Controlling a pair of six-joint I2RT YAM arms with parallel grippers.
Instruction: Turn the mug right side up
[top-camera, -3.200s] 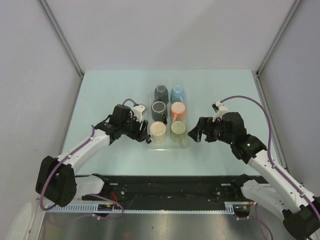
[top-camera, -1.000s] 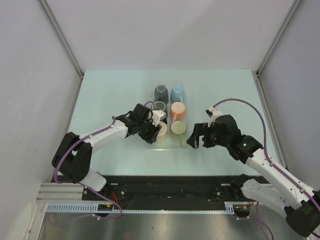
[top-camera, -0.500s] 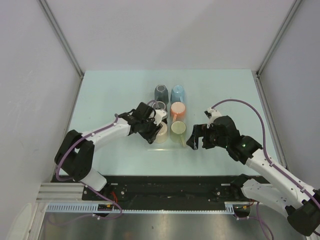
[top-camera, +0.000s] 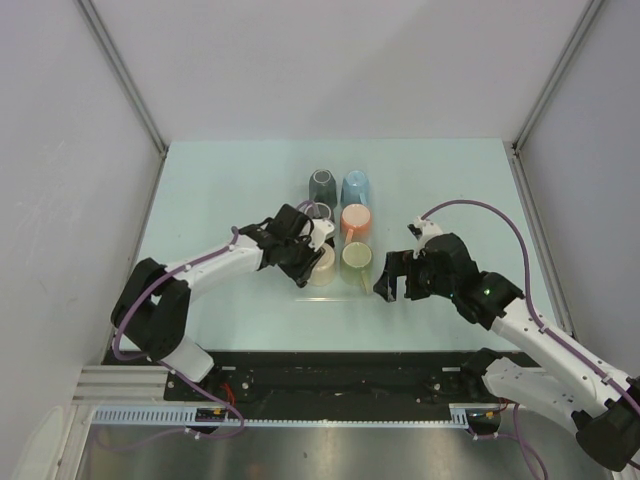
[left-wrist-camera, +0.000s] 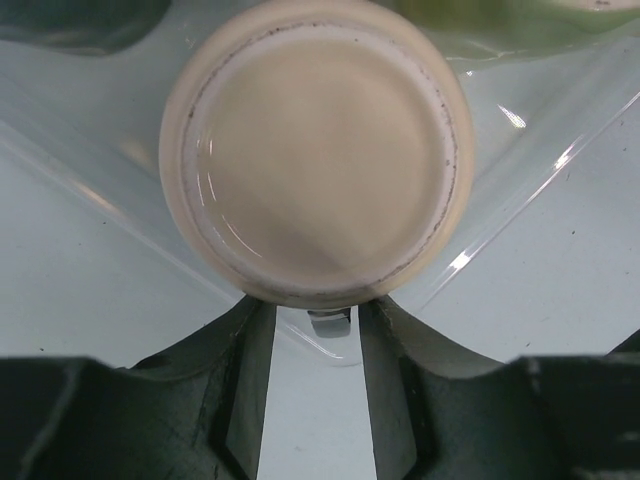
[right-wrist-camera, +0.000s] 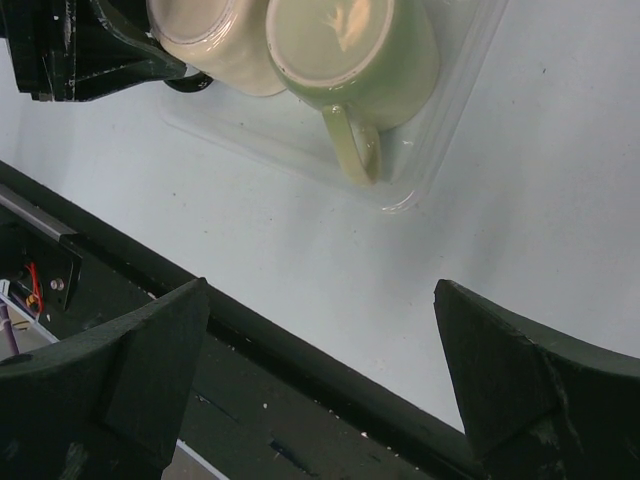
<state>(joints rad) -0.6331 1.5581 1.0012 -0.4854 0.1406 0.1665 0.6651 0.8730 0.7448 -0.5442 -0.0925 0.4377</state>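
While both arms wait low over the table, the clear tray (right-wrist-camera: 455, 120) at its centre holds six mugs (top-camera: 356, 187) in two columns. The cream mug (left-wrist-camera: 315, 150) stands base up at the tray's 7 o'clock corner, and the green mug (right-wrist-camera: 350, 50) stands base up at 5 o'clock. My left claw (left-wrist-camera: 316, 330) straddles the cream mug's 6 o'clock side, jaws narrowly apart. I cannot tell whether they pinch anything. My right claw (right-wrist-camera: 320, 295) hangs spread wide at the tray's 4 o'clock.

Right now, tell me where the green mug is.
In the top view the green mug is in the near row, right of the cream mug and in front of the orange mug.
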